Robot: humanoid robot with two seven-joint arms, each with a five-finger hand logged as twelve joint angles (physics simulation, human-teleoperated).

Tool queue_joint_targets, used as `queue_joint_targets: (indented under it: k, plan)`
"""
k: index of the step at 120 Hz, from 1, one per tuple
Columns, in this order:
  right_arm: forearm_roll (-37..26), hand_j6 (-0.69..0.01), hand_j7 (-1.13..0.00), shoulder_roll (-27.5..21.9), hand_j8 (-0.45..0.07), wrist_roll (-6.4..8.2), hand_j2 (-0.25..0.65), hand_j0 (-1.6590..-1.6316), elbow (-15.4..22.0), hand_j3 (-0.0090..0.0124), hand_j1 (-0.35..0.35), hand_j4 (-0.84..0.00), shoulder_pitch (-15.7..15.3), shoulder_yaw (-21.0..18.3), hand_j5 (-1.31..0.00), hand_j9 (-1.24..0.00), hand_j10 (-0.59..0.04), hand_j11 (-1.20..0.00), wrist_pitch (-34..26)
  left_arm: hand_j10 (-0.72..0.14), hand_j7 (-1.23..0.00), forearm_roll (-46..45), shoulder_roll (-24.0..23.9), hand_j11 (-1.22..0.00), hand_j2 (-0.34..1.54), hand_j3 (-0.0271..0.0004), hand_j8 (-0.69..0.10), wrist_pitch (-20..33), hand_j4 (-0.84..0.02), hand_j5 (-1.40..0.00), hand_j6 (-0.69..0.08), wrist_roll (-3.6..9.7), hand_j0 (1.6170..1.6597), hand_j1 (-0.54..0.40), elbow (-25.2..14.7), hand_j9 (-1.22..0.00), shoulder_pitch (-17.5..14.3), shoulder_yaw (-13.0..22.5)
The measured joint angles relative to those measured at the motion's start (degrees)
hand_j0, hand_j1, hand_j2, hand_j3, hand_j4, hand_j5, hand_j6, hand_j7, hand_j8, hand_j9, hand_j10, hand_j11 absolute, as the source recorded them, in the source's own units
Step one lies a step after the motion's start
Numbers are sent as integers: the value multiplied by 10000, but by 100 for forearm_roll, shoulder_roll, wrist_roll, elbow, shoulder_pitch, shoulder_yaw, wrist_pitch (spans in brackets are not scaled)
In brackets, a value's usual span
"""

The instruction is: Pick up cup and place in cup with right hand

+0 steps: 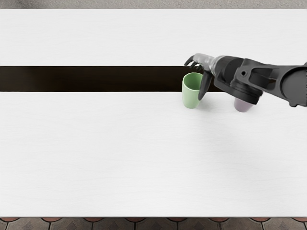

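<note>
My right hand [195,76] reaches in from the right edge, over the back rim of a green cup [190,97]. Its fingers are spread and bent above the far side of the cup, while the thumb hangs down along the cup's right side. The green cup stands upright on the table, with its opening visible. Partly hidden beneath the right wrist and forearm is a purple cup [243,106]; only its lower part shows. Whether the hand touches the green cup is unclear.
The white table [105,153] has a dark strip [96,79] running across it behind the cups. A tiled floor lies past the front edge, and a grey surface lies beyond the back edge.
</note>
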Motion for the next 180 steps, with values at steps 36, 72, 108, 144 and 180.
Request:
queue_joint_targets:
  k: [36,72,108,144,180]
  plan:
    - [-8,-2406,-3083,214,-2398,-2,-457,-16581,-8,0,-656,-2394,18,-163,-3087,-3086,-2389,-3085,-172,-2,-1,0,0,0,0,0,-3,0,-3,-1,-3,0,16581,3490,0,0,0,0]
    - [-36,-3385,-4496,272,-2103,-12,-605,-16578,-19,-9,605,-3681,44,-278,-4341,-4414,-2402,-4481,-222,-3,-1,0,0,-1,0,-1,-4,0,-3,-1,-4,0,16581,3490,0,-1,0,0]
    - [-52,-3355,-5541,270,-2147,-102,-278,-16563,-25,-7,1287,-4759,49,-270,-5103,-5291,-2542,-5445,-228,-3,-2,0,0,-2,2,-1,-4,0,-3,-2,-4,0,16581,3489,0,-2,0,0]
    - [63,-4222,-5864,236,-2970,-137,1198,-16569,-17,1,1094,-4694,250,-231,-5699,-5834,-3284,-5871,-125,-3,-1,0,0,-1,0,-1,-3,0,-3,-1,-4,0,16581,3490,0,-1,0,0]
    - [355,-4274,-5913,-144,-3117,-144,1353,-16572,21,0,1012,-4487,831,-202,-5977,-6020,-3441,-5947,512,-2,-1,1,0,0,0,0,-3,0,-3,-1,-3,0,16581,3490,0,-1,0,0]
